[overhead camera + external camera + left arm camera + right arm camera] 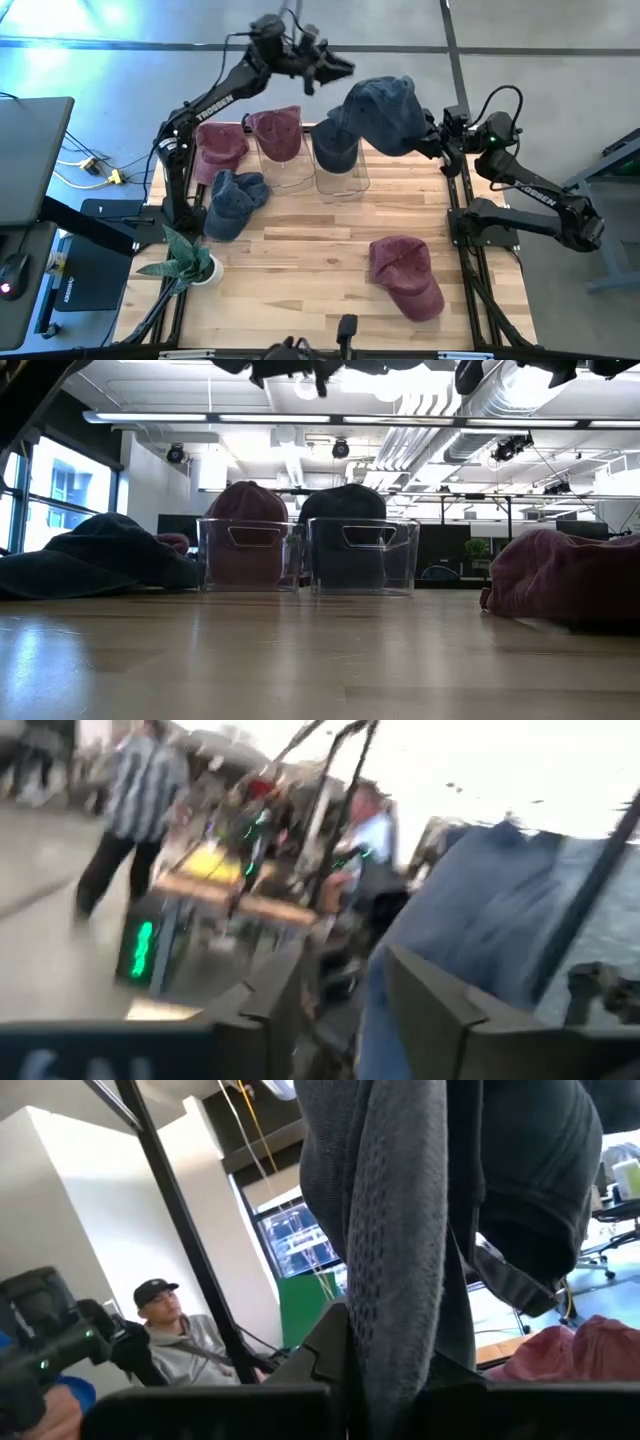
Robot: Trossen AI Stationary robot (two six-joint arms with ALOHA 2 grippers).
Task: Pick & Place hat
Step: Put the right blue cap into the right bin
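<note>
Blue hat (pixel 385 112) is clamped in the right gripper (pixel 432 140), held up above the clear bins (pixel 340 172). Left gripper (pixel 335 68) is raised beside it, fingers apart, holding nothing.

3 blue hats (pixel 385 113), 3 maroon hats (pixel 405 275), 2 clear bins (pixel 341 172), 1 plant (pixel 190 258), 2 arms (pixel 215 95).
</note>
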